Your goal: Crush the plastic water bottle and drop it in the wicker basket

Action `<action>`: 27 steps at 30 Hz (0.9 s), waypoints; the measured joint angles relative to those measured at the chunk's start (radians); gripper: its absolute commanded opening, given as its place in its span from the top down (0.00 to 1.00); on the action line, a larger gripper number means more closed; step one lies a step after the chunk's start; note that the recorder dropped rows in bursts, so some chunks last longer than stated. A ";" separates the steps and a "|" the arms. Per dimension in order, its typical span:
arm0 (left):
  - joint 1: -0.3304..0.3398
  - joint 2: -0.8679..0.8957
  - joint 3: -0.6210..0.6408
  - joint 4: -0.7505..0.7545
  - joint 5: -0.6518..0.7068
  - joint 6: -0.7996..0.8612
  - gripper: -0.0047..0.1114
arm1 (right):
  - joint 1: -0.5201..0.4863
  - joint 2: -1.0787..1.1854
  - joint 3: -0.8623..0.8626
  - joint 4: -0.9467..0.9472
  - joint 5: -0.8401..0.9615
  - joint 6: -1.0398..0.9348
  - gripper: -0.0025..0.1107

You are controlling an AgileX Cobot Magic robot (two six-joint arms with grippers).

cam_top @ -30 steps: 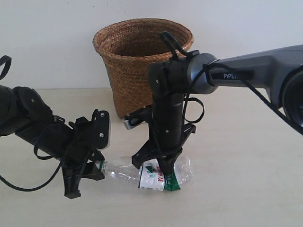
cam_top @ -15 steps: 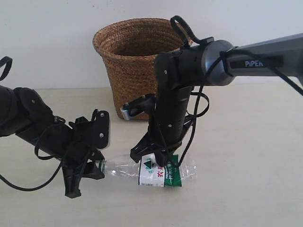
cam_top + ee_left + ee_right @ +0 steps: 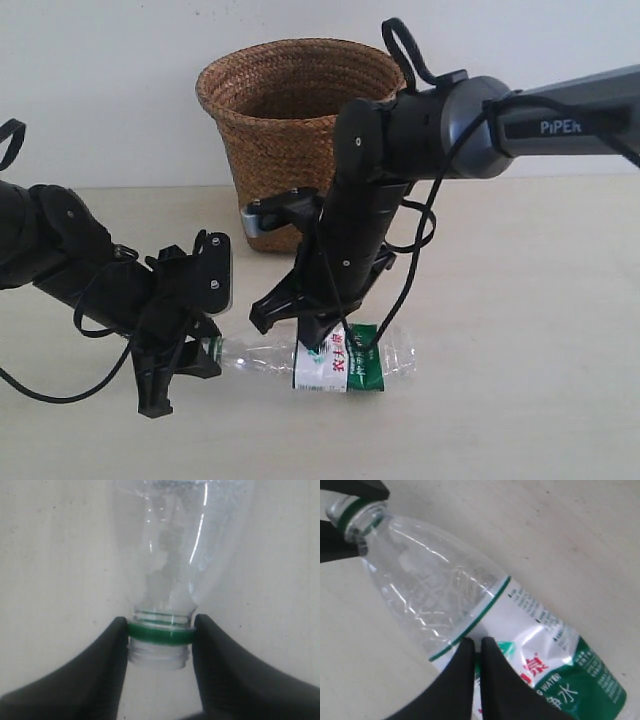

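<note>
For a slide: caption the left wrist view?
Left tool pinching the green-ringed neck of the clear plastic water bottle lying on a beige table.

Clear glossy plastic bottle (image 3: 342, 368); rough woven wicker basket (image 3: 270, 130); matt table (image 3: 500, 385)

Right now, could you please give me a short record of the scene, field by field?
bottle: lying on its side on the table, label smooth, no cap on the neck
left gripper: shut on the bottle at the green ring
right gripper: shut, tips down at the label's edge
basket: upright behind the bottle, apart from it
task state: bottle not yet in the basket
</note>
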 measured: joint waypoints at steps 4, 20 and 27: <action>0.000 0.004 0.000 0.007 -0.002 0.000 0.93 | 0.000 0.036 -0.002 0.038 -0.005 -0.030 0.98; 0.000 0.004 0.000 0.025 -0.006 0.002 0.93 | -0.009 0.138 -0.034 0.089 0.006 -0.044 0.98; 0.000 0.004 0.000 0.026 -0.006 0.002 0.93 | -0.009 0.113 -0.031 0.087 0.002 -0.055 0.98</action>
